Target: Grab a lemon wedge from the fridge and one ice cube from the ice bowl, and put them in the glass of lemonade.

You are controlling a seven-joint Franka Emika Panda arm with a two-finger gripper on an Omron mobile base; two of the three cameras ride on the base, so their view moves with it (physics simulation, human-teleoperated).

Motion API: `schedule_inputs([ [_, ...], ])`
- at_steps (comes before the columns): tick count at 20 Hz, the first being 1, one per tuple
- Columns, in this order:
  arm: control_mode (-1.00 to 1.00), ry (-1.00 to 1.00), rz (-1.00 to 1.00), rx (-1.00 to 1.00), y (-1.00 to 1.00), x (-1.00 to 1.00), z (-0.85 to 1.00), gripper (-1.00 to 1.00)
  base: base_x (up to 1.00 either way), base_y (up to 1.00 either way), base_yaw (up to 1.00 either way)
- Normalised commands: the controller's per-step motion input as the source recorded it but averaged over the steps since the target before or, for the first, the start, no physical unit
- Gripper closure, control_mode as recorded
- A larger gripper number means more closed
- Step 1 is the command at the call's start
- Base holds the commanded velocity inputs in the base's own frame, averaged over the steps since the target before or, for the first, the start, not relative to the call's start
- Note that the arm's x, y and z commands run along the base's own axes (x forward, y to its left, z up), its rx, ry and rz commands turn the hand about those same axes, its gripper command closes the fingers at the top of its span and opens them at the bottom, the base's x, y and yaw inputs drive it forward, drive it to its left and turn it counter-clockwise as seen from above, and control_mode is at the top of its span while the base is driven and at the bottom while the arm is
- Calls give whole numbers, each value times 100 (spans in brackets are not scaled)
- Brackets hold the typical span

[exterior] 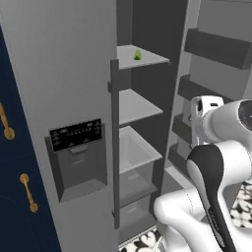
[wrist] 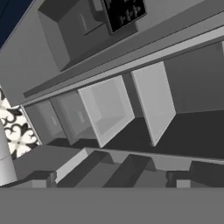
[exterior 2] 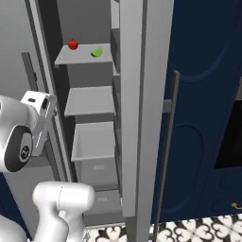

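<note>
The fridge (exterior: 59,74) has its left door shut and its right side standing open, so the shelves show. On the top shelf lies the lemon wedge (exterior: 137,55), small and yellow-green, which the right base view places near the shelf's front (exterior 2: 97,51). My white hand (exterior: 203,112) hangs in front of the open compartment, well below and to the right of the wedge. In the hand view my gripper (wrist: 111,183) is open, its tips wide apart with nothing between them, facing the lower shelves and drawers. The ice bowl and the glass of lemonade are out of view.
A small red fruit (exterior 2: 73,44) sits on the same top shelf, behind the wedge. The open door (exterior: 216,49) with dark bins stands close to my arm's right. Navy cabinets with brass handles (exterior: 28,192) flank the fridge. A black dispenser panel (exterior: 76,134) sits in the shut door.
</note>
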Motion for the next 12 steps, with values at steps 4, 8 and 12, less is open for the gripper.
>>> schedule_inputs([
  [4,100,0,0,0,0,0,0,-100,11,-1,0],
  [8,100,0,0,0,0,0,0,-100,28,0,0],
  [12,100,0,0,0,0,0,0,-100,42,0,0],
])
